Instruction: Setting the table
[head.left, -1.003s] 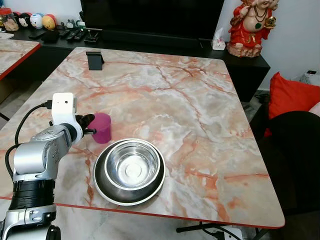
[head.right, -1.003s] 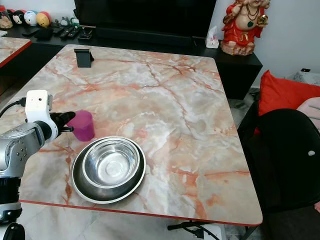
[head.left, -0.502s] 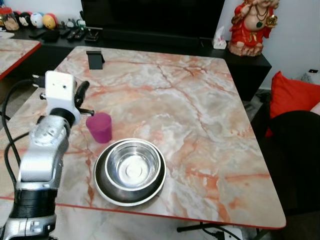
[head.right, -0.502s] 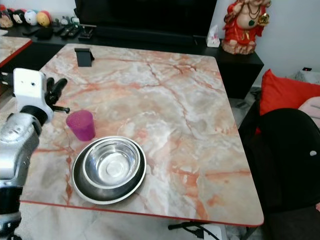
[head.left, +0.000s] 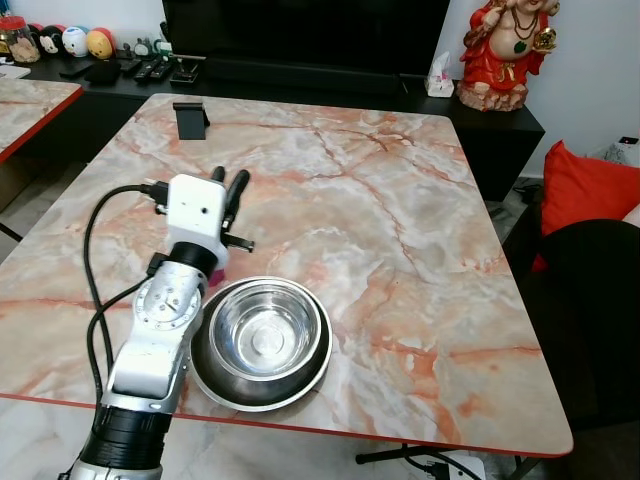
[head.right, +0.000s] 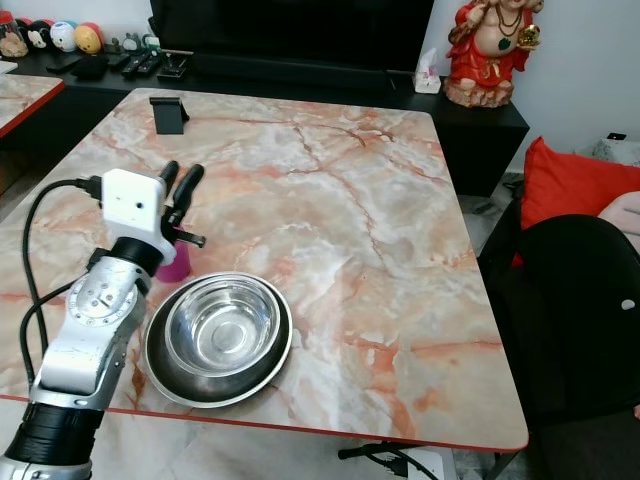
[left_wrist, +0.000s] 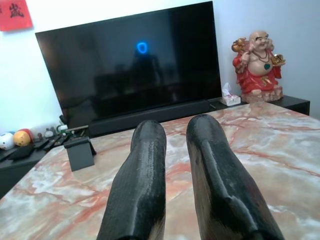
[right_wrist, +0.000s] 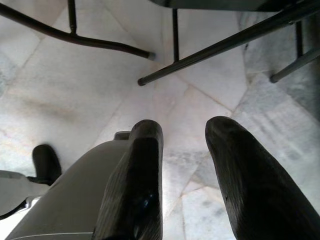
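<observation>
On the table (head.left: 420, 220), a bowl (head.left: 265, 330) sits in a plate (head.left: 205, 375) near the front edge, a cup (head.right: 175, 268) just behind-left, a phone stand (head.left: 190, 120) far back left.

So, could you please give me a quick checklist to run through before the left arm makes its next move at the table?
1. Left gripper holds nothing: ok, fingers slightly parted.
2. Small pink plastic cup standing upright: cannot tell, mostly behind the wrist.
3. Shiny steel bowl seated in the dark round plate: ok.
4. Arm cable free of the dishes: ok.
5. Bare marble tabletop for more settings: ok.
6. Right gripper idle over floor: ok.
</observation>
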